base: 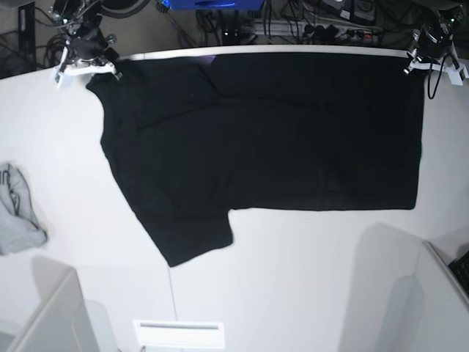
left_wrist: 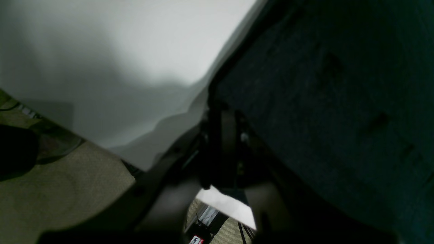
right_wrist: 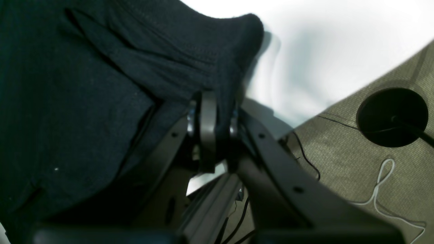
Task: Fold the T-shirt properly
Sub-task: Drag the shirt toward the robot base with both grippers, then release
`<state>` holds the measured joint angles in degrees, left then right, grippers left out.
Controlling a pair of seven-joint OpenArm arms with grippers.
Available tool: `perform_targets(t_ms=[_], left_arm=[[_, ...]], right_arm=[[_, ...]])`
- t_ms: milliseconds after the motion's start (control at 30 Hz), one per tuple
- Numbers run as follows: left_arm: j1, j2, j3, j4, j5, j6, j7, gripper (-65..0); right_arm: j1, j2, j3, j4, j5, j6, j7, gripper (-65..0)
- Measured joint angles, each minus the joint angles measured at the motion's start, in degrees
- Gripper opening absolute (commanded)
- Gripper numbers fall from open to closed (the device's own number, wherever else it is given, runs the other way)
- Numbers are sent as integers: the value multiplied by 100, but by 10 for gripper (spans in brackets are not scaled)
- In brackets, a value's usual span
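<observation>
The T-shirt [base: 271,139] is spread flat on the table [base: 308,279] — far corners pinched shut in the left gripper [base: 416,64] and right gripper [base: 94,67]; both should be drawn evenly, kept taut.

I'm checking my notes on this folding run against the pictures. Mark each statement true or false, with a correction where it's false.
1. The T-shirt lies spread on the white table. True.
2. The right gripper is shut on the T-shirt's fabric. True.
3. The sun-face print faces up. False: only plain black shows.
4. The left gripper hangs open above the table's middle. False: it is shut at the T-shirt's far corner.
5. A light-grey cloth lies on top of the T-shirt. False: it lies apart, near the table's edge.
</observation>
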<state>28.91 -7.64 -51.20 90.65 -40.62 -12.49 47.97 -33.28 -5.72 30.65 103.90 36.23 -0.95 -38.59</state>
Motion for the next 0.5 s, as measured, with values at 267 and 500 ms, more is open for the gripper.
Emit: perform_targets(t_ms=[267, 500], left_arm=[[-13, 0, -2, 0, 2, 0, 4, -650], [-11, -17, -24, 31, 2, 0, -96, -217]], right_arm=[[-11, 0, 0, 2, 0, 0, 2, -626], [-22, 0, 15, 114, 20, 37, 101, -291]])
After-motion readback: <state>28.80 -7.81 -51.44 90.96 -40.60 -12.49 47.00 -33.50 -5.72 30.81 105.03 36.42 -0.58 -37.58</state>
